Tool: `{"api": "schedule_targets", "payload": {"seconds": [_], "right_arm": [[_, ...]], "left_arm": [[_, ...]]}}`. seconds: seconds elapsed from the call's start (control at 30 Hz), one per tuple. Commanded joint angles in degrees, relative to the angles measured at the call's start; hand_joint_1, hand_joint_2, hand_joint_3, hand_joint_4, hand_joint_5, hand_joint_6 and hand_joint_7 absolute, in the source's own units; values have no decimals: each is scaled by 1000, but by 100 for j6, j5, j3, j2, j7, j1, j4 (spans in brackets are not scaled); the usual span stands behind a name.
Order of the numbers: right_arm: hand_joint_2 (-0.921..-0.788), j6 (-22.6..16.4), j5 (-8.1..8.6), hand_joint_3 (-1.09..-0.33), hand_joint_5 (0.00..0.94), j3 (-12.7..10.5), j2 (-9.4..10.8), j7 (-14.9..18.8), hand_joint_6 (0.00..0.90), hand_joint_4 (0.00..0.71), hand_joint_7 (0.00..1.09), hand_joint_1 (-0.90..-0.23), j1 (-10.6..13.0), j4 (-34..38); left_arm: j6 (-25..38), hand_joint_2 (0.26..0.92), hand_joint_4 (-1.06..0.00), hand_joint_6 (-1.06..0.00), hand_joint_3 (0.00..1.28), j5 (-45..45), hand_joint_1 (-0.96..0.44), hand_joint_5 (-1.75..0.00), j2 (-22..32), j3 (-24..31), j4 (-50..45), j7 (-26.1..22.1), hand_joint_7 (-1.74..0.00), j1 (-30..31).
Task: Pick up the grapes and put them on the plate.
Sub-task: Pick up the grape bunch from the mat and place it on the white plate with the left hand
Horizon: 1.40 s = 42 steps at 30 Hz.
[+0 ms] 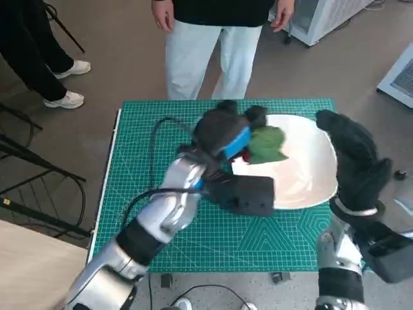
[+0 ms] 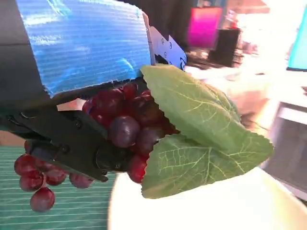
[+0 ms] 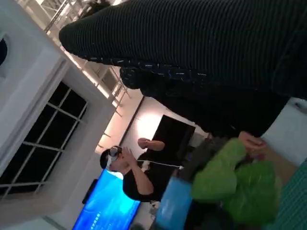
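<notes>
My left hand point(image 1: 222, 132) holds a bunch of dark red grapes point(image 2: 125, 127) with large green leaves point(image 1: 266, 144) over the left rim of the white plate point(image 1: 310, 174). In the left wrist view the black fingers point(image 2: 72, 143) wrap the bunch, the leaves point(image 2: 201, 129) spread over the plate point(image 2: 201, 206), and a few grapes point(image 2: 36, 175) dangle above the green mat. My gloved right hand point(image 1: 355, 158) is raised at the plate's right edge with nothing in it; whether its fingers are apart does not show. The right wrist view shows the glove point(image 3: 201, 43) and the room beyond.
The green cutting mat point(image 1: 161, 213) covers the small table. A person in pale trousers point(image 1: 206, 55) stands at the far edge, another person's legs point(image 1: 39, 58) at the far left. A seated person point(image 3: 129, 175) appears in the right wrist view.
</notes>
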Motion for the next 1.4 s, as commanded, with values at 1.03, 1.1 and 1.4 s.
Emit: {"api": "schedule_targets", "payload": {"seconds": [1.03, 1.1, 1.4], "right_arm": [[-921, -51, -362, -662, 14, -267, -285, -836, -1, 217, 466, -556, 841, -624], [-921, -62, -378, -662, 14, -261, -284, -862, -1, 216, 466, -556, 837, -608], [-921, -63, -412, -672, 10, -238, -274, -935, -1, 209, 455, -558, 794, -534]], "left_arm": [[-1073, 735, -477, -494, 573, -336, 5, -1600, -1203, -268, 3284, 508, -1239, -1762], [-1091, 704, -505, -520, 605, -366, 3, -1594, -1245, -252, 3417, 513, -1214, -1826], [-1296, 702, -458, -478, 645, -853, 0, -1633, -1383, 37, 3825, 295, -1290, -1979]]}}
